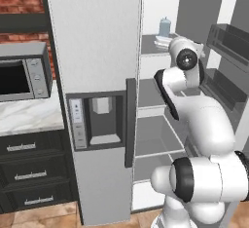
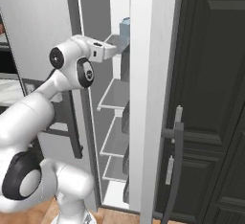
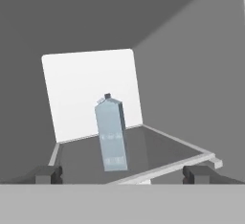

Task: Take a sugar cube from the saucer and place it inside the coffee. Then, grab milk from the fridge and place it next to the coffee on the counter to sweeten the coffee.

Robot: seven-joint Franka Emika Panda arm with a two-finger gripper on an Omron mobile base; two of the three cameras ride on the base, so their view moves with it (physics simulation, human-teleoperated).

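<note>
Standing upright on a fridge (image 1: 97, 37) shelf, the milk (image 3: 111, 132) — label unreadable — faces the wide-open, empty hand (image 3: 123, 174).

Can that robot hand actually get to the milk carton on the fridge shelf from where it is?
Probably yes. The fridge door stands open, the milk stands alone on its shelf, and the open gripper faces it with nothing between them.

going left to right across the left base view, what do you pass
microwave → counter → fridge door with its dispenser panel → dark door handle → milk on an upper shelf → door bins at far right
</note>
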